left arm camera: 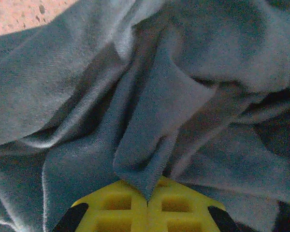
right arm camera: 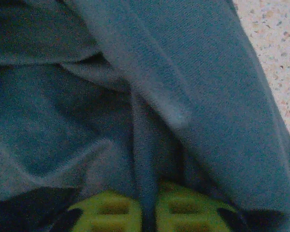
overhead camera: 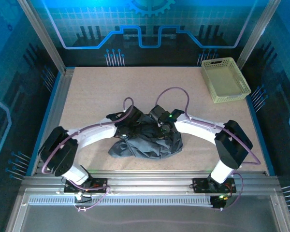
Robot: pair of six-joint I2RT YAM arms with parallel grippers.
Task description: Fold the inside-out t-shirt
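Left wrist: left tool (left arm camera: 148, 202) pinches t-shirt (left arm camera: 154, 111).

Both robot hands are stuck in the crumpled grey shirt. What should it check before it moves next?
1. Is the left gripper pinching a fold of the t-shirt? Ok.
2. Is the right gripper pinching fabric too? Ok.
3. Does each pinch hold just one layer? Cannot tell.
4. Is the t-shirt lying flat? Not ok, it is bunched in a heap.
5. Is the basket well apart from the t-shirt? Ok.
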